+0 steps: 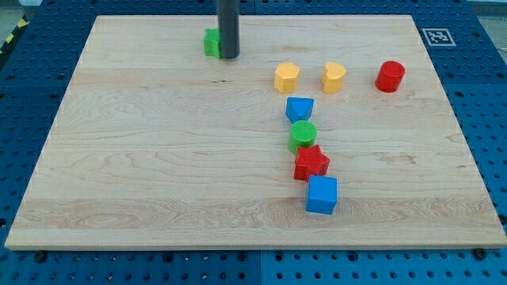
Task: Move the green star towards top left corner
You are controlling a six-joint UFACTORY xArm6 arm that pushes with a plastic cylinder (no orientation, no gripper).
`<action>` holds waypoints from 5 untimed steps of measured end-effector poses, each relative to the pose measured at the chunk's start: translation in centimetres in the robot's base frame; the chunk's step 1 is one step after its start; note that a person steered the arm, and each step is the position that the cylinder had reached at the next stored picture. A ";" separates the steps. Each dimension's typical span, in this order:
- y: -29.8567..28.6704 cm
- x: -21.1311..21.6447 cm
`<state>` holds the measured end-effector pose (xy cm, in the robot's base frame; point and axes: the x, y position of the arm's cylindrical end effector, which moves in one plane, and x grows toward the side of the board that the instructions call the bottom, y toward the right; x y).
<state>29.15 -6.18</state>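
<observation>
Standing at the far side of the wooden board (158,158), the dark rod comes down from the view's top, and my tip (229,56) rests on the wood just right of the green star (211,43). The tip touches or all but touches the star's right edge; the rod hides part of that block, so its full outline cannot be made out. This rig has no jaws to spread or press together, only the straight rod, and it holds nothing. The green star sits near the far edge, left of the board's middle and well short of the far left corner.

To the right, a row of three blocks lies apart from the tip: a yellow block (287,77), a second yellow block shaped like a heart (334,77), and a red cylinder (390,76) furthest right. Nearer, a column runs toward the near edge: a blue block (299,108), then a green cylinder (303,134) close below it, a red star (311,163) touching the cylinder, and a blue cube (322,195) just beside the star's near side. A small black-and-white marker (437,36) lies off the board's far right corner.
</observation>
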 end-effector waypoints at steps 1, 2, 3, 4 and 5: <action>-3.9 -1.4; -4.2 -2.4; -0.2 -2.4; 0.3 -4.6; -2.2 -5.5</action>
<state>23.66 -8.36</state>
